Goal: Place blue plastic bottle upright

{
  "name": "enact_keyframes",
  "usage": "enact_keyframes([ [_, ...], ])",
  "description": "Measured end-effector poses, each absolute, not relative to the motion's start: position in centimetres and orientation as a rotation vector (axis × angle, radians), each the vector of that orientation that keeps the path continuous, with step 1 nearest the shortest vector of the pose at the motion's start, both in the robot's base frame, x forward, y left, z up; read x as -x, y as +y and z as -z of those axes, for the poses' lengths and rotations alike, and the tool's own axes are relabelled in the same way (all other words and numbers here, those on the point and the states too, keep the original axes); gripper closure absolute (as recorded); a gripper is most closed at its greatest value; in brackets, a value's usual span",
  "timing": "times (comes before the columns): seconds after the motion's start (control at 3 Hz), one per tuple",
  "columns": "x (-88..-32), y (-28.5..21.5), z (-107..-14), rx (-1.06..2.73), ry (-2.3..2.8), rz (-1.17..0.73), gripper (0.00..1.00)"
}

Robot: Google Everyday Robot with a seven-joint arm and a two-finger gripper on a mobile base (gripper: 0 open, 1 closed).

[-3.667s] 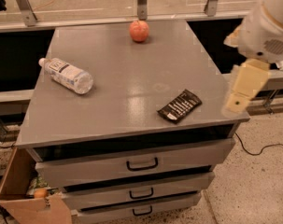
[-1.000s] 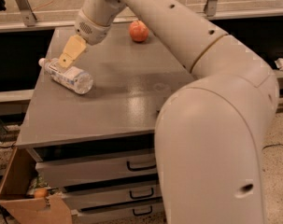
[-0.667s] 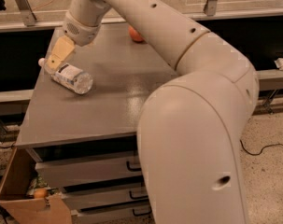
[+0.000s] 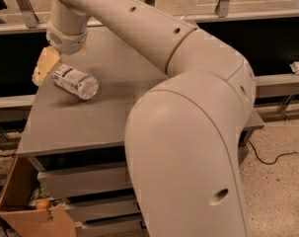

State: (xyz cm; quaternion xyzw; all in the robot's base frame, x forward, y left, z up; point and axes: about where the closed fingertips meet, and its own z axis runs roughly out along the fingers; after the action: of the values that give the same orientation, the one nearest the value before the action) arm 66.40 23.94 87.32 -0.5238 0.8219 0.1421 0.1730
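Gripper (image 4: 44, 66) is now at the left edge of the table (image 4: 85, 125), lower and further left than a moment ago, right against the cap end of the blue plastic bottle (image 4: 76, 81). The cap is hidden behind it. The gripper is open. The bottle lies on its side near the table's left edge, same place as before. The arm (image 4: 188, 132) covers less of the table's right half.
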Motion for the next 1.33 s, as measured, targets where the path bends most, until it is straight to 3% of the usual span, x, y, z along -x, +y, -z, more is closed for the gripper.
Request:
enact_keyframes([
  [0.67, -67.1, 24.7, -84.6, 1.467, 2.375, -0.238, 0.0],
  [1.0, -67.5, 24.5, -83.3, 1.471, 2.396, -0.186, 0.16],
  [1.33, -67.9, 24.2, -83.0, 1.466, 2.405, -0.154, 0.4],
])
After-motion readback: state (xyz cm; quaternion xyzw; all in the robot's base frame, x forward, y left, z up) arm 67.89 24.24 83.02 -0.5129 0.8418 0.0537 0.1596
